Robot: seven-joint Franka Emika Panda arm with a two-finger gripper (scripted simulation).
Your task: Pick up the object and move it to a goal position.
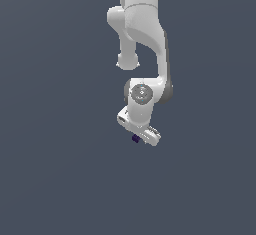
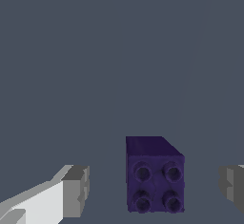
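Note:
The object is a small dark purple cube [image 2: 155, 175] with several round studs on the face turned to the wrist camera. It sits between my two grey fingertips [image 2: 76, 189], with a gap on each side, touching neither. My gripper [image 2: 155, 189] is open around it. In the exterior view the cube [image 1: 135, 138] shows as a tiny dark speck just under the white hand, and the gripper [image 1: 142, 138] hangs low at the end of the white arm, its fingers mostly hidden by the hand.
The white arm [image 1: 142, 34] reaches down from the top of the exterior view. The surroundings are a plain grey-blue surface [image 1: 60, 154] with no other objects in view.

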